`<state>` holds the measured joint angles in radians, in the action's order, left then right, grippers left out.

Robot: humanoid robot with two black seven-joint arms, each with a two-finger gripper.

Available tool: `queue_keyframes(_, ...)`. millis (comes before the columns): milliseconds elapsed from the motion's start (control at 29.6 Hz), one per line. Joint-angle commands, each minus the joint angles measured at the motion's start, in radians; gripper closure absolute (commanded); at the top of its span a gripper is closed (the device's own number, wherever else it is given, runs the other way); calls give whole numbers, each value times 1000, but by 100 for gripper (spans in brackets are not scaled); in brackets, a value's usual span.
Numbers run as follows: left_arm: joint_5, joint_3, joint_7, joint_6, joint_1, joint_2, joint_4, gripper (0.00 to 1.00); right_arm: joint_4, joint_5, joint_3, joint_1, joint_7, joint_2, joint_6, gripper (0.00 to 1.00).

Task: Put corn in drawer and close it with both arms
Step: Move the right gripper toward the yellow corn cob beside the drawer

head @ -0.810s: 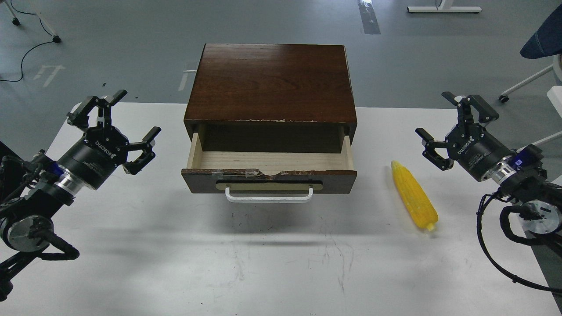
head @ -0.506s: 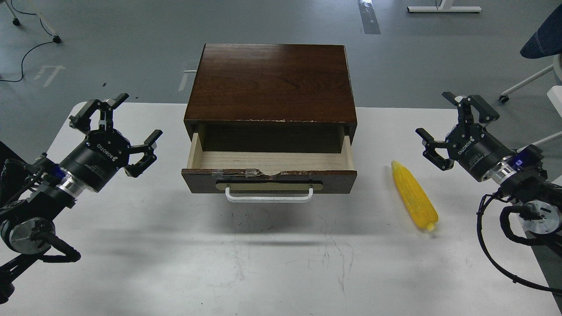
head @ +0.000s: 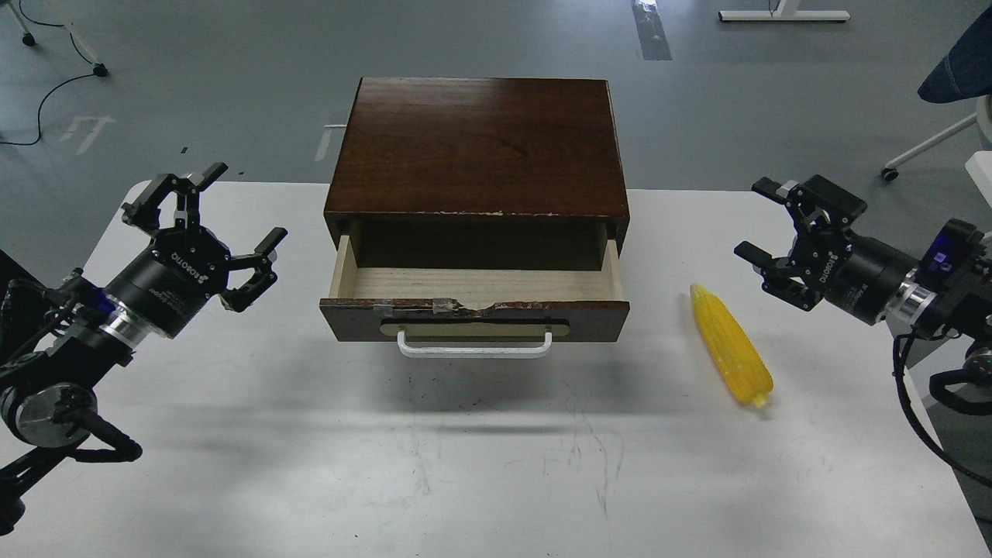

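Table (head: 480, 480), white and scuffed, filling lower frame. Cabinet (head: 477, 143), dark brown, at upper centre on far table edge. Drawer (head: 474, 298) pulled out toward frame bottom, pale interior exposed, front top edge chipped and taped, white bar handle (head: 474, 349) below. Left gripper (head: 209, 209) at left of frame, raised beside drawer, fingers spread wide, holding nothing. Right gripper (head: 763, 221) at right of frame, fingers likewise spread wide, holding nothing, above and right of corn. Corn (head: 731, 344) flat on table, right of drawer, clear of it, tapered end toward upper frame.
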<state>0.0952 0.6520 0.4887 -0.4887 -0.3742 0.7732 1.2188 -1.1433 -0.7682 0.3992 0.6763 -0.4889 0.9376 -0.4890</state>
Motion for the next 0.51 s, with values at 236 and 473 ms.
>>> queue_keyframes(236,0,1,0,0,-2,0,2,0,3,-457,-118,61,0,52,0,0)
queue_keyframes(473,0,3,0,0,-2,-2,2,0,74,-476,-419,245,0,-18,93,0)
